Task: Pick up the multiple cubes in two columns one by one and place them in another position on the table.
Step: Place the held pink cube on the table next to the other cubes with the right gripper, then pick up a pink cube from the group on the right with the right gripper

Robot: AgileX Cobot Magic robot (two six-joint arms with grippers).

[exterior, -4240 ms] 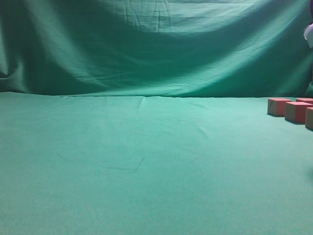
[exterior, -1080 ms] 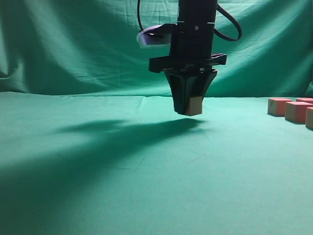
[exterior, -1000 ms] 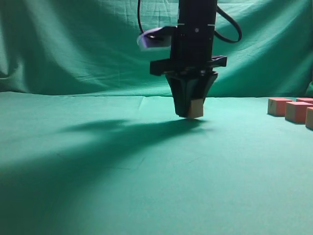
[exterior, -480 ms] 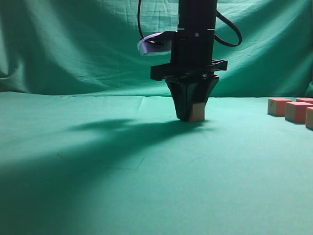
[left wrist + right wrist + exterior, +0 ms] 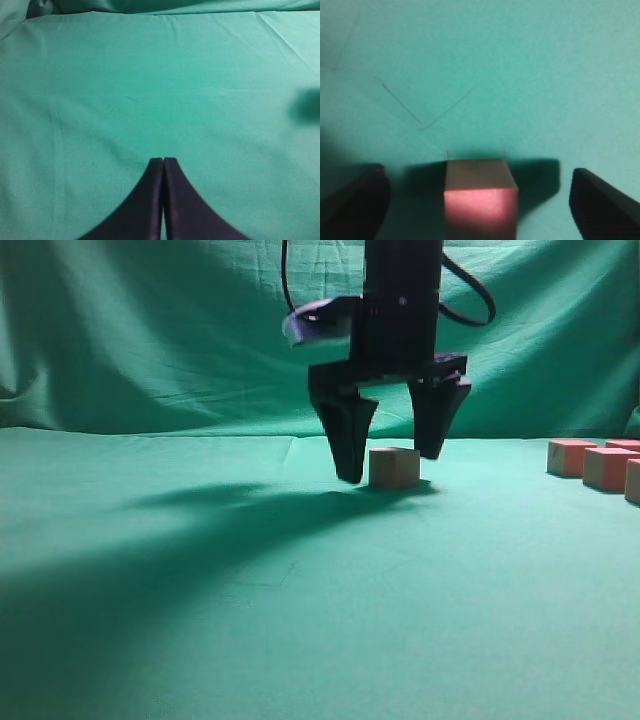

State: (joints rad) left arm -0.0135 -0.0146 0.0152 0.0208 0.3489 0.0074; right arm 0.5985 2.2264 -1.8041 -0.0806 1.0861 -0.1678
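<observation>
One cube (image 5: pixel 394 467) rests on the teal table (image 5: pixel 250 620) in the middle of the exterior view. My right gripper (image 5: pixel 392 462) stands over it, open, one finger on each side and clear of it. In the right wrist view the same cube (image 5: pixel 479 197) sits between the spread fingertips (image 5: pixel 600 202), pink top towards the camera. Four more cubes (image 5: pixel 598 466) stand at the right edge of the exterior view. My left gripper (image 5: pixel 163 160) is shut and empty over bare cloth; it does not show in the exterior view.
A draped teal backdrop (image 5: pixel 180 330) rises behind the table. The right arm casts a wide shadow (image 5: pixel 150 550) over the left half of the cloth. A faint crease (image 5: pixel 427 112) marks the cloth ahead of the cube.
The right arm came in carrying a cube, lowered it to the cloth and opened its jaws, letting the cube go. The cubes at the right edge have not moved.
</observation>
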